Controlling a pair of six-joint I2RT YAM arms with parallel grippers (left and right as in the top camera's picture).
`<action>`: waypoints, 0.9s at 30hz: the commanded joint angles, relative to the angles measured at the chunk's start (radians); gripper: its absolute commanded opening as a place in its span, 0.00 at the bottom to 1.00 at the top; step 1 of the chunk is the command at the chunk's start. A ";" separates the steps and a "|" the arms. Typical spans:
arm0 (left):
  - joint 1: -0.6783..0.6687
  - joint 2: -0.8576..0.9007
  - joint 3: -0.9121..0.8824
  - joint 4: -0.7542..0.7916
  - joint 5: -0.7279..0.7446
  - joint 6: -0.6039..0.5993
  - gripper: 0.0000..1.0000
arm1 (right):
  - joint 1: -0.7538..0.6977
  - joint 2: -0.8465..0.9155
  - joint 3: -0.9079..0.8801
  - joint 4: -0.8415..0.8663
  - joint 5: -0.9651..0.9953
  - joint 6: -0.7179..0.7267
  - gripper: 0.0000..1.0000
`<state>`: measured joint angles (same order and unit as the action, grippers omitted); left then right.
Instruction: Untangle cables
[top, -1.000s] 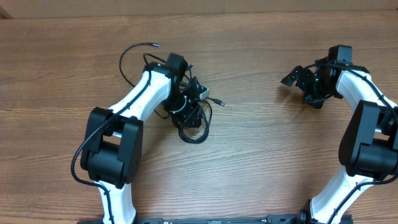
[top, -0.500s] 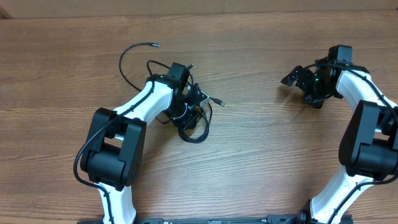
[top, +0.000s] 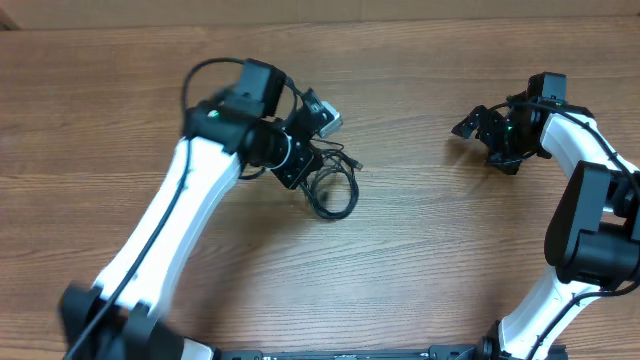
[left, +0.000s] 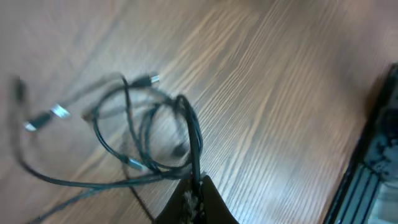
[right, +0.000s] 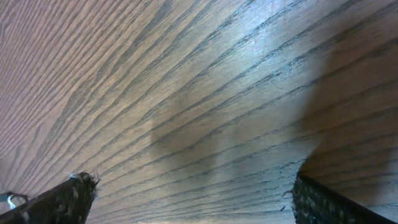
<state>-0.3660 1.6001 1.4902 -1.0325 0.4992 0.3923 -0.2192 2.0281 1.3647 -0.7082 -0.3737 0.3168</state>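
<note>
Cables (left: 194, 140) sit clamped in the left gripper (left: 193, 186) (right gripper (top: 484, 140) gapes, empty): first pull seems in hand, and next the left likely lets go and grips them again.

The cables (top: 330, 190) are bunched left of the middle of the table (top: 420, 260), just right of and in front of the left gripper (top: 298, 168), which touches the bunch at its rear left edge. The bunch hangs at least partly clear of the wood. One plug end points right, and the right gripper (top: 478, 125) sits well apart at the table's right rear, low over the wood.
</note>
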 joint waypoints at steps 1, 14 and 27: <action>-0.001 -0.118 0.019 0.031 0.072 -0.039 0.05 | 0.000 0.014 -0.017 0.001 0.014 -0.004 1.00; -0.001 -0.034 0.018 -0.014 -0.294 -0.340 0.15 | 0.000 0.014 -0.017 0.001 0.014 -0.003 1.00; -0.079 0.322 0.018 0.031 0.025 -0.441 0.33 | 0.000 0.014 -0.017 0.001 0.014 -0.004 1.00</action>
<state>-0.4034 1.8633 1.4940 -1.0260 0.4618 0.0231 -0.2192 2.0281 1.3647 -0.7078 -0.3737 0.3172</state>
